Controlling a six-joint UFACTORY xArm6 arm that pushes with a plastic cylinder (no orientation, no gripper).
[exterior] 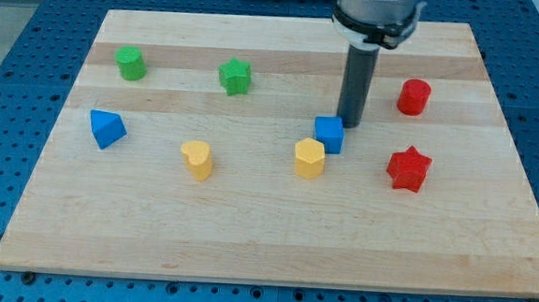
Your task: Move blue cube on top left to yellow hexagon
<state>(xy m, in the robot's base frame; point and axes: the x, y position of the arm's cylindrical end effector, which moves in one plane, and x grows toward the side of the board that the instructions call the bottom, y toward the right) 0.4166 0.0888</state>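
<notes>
A blue cube sits near the board's middle, touching or nearly touching the upper right of a yellow hexagon. My tip stands just to the right of and slightly above the blue cube, right against it. The dark rod rises from there to the arm's metal end at the view's top.
A blue triangular block lies at the left, a yellow heart-like block left of the hexagon. A green cylinder and green star sit near the top. A red cylinder and red star sit at the right on the wooden board.
</notes>
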